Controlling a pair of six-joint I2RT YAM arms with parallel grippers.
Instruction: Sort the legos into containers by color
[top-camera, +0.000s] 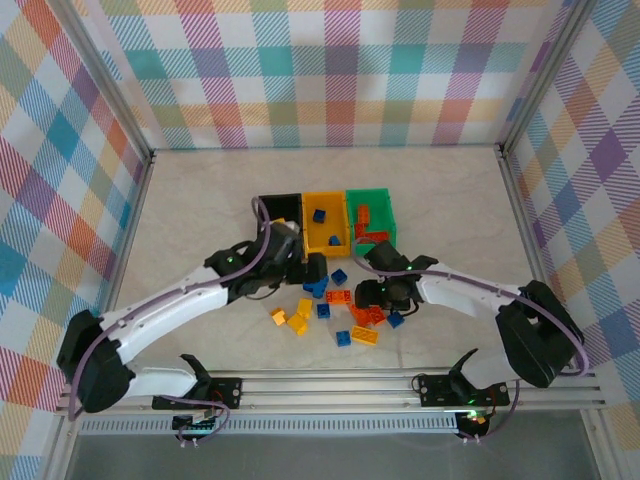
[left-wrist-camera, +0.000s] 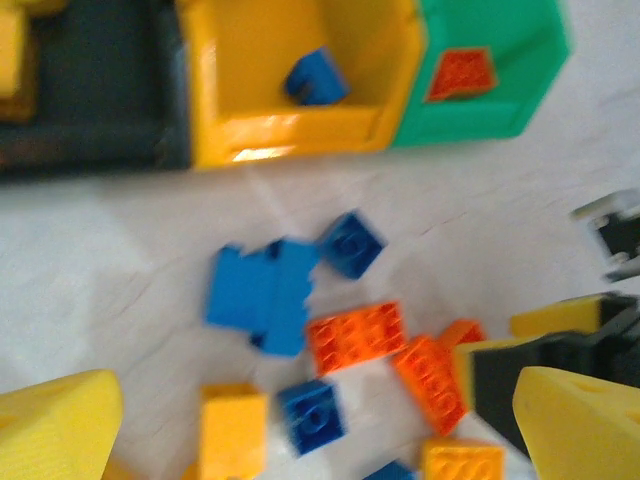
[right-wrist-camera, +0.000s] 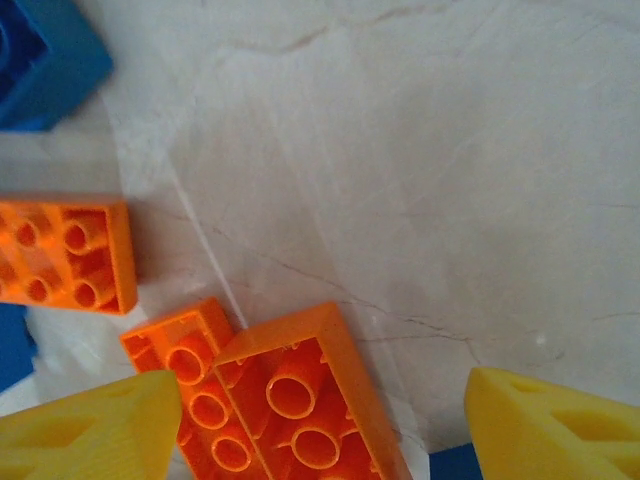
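Note:
Loose blue, orange and yellow legos lie on the table in front of three bins. The black bin (top-camera: 280, 200), yellow-orange bin (top-camera: 308, 225) and green bin (top-camera: 388, 215) stand side by side. The yellow-orange bin holds blue bricks (left-wrist-camera: 315, 80) and the green one holds orange bricks (left-wrist-camera: 460, 73). My left gripper (left-wrist-camera: 320, 440) hangs open over the pile, a small blue brick (left-wrist-camera: 315, 415) below it. My right gripper (right-wrist-camera: 320, 435) is open and low, an upside-down orange brick (right-wrist-camera: 310, 400) between its fingers (right-wrist-camera: 90, 430).
Two more orange bricks (right-wrist-camera: 65, 255) and a blue one (right-wrist-camera: 45, 55) lie close beside the right gripper. Both arms meet over the pile, the right gripper's fingers (left-wrist-camera: 540, 370) near the left one. Plaid walls enclose the table.

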